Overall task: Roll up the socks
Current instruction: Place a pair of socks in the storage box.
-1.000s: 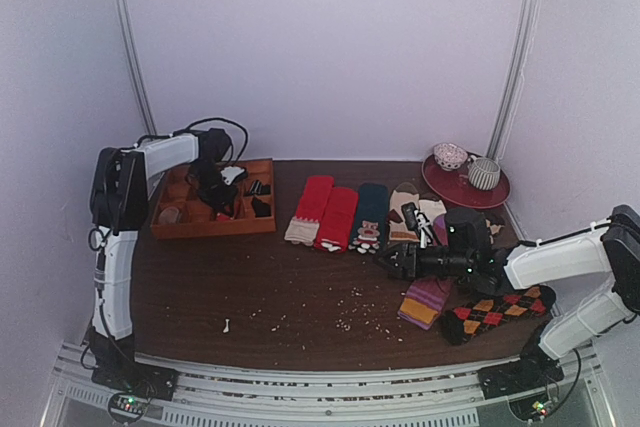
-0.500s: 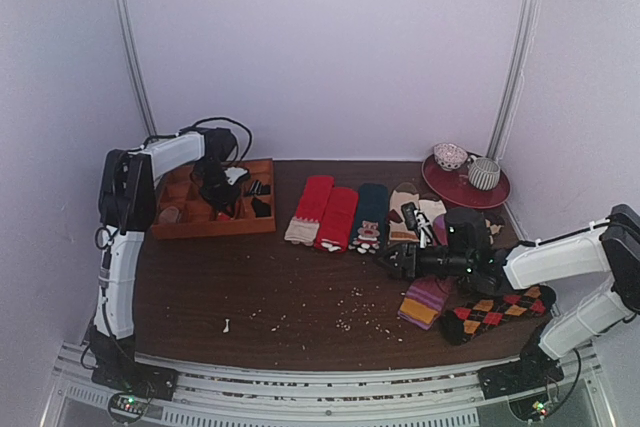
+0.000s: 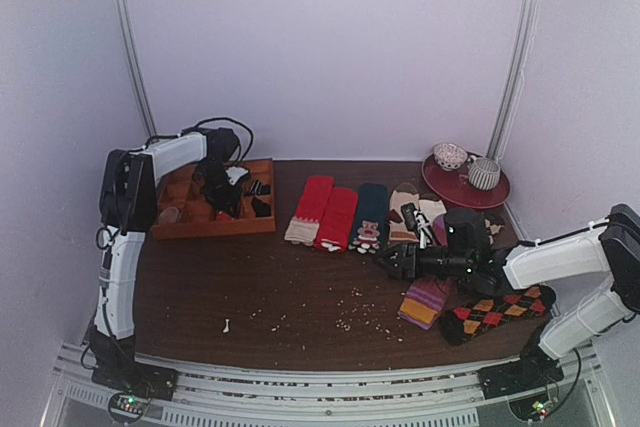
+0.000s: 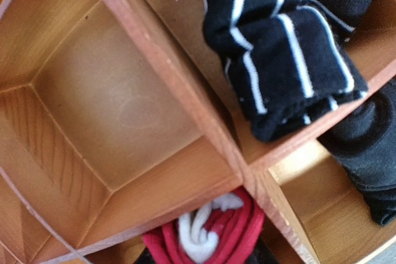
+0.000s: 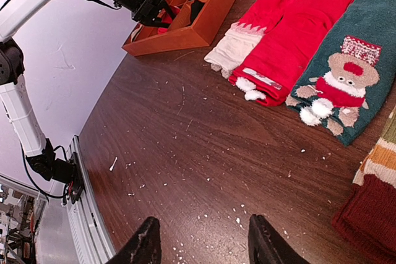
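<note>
The socks (image 4: pixel 210 233) are a small red bundle with a cream fold. They lie in a near compartment of the wooden tray (image 3: pixel 210 228) and show as a red speck (image 3: pixel 222 215) in the top view. My left gripper (image 3: pixel 218 201) hangs right over that compartment with the bundle between its fingers. Only dark slivers of them show, so I cannot make out whether they grip it. My right gripper (image 5: pixel 201 239) hovers low over the bare table, right of centre, and is open and empty.
A black white-striped roll (image 4: pixel 278 47) and a dark roll (image 4: pixel 365 153) fill other tray cells. Two flat red socks (image 3: pixel 322 209), a green bear sock (image 3: pixel 370 215), a purple sock (image 3: pixel 425 302) and an argyle sock (image 3: pixel 495 312) lie nearby. A red plate (image 3: pixel 465 190) holds cups.
My left wrist has shifted slightly over the tray's near cells. The right arm has not moved.
</note>
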